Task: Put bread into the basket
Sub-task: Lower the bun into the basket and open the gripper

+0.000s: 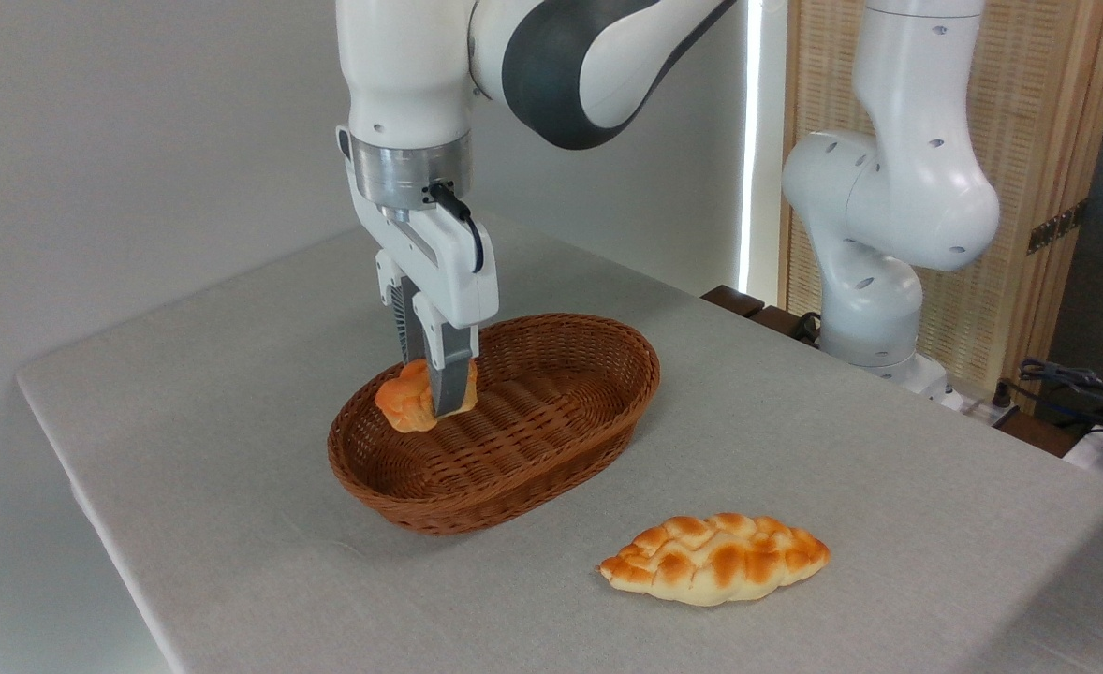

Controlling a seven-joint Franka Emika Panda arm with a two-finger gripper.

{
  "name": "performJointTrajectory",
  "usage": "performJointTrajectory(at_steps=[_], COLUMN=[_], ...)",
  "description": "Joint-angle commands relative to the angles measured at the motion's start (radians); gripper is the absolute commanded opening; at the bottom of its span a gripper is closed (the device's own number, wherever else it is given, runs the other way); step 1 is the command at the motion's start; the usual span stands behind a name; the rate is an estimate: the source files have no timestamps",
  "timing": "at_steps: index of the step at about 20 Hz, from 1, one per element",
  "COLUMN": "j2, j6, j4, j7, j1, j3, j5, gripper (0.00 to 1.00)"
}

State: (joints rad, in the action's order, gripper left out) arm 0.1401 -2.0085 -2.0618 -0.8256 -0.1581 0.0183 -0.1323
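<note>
Grey cloth covers the tabletop (233, 393), and I've got my gripper (434, 398) pointing straight down into the left end of the basket (561, 440), fingers (453, 379) opening around the bread (402, 402). Whether that orange bun is touching the bottom I can't tell. A braided loaf (715, 557) lies just beside the basket, towards the tabletop's near edge.

A lab: robot arm (889, 187) base bolted beside cloth-covered table (889, 487) (cables (1076, 384) trailing).
</note>
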Motion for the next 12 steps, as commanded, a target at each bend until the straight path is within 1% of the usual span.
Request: performJointTrajectory(at_steps=[1,5,8,10,11,12], j2=[0.003,0.003,0.007,0.01,0.01,0.01], j6=[0.04,0.042,0.042,0.06,0.071,0.073], j4=[-0.008,-0.006,0.003,0.005,0.012,0.022], j7=[0.028,0.049,0.056,0.055,0.056,0.057], j1=[-0.014,-0.014,-0.008,-0.006,-0.006,-0.004], j3=[0.008,0.009,0.026,0.067,0.074,0.075], j5=[-0.017,-0.009,0.005,0.078,0.112,0.132], gripper=[1.0,1.0,1.0,1.0,1.0,1.0])
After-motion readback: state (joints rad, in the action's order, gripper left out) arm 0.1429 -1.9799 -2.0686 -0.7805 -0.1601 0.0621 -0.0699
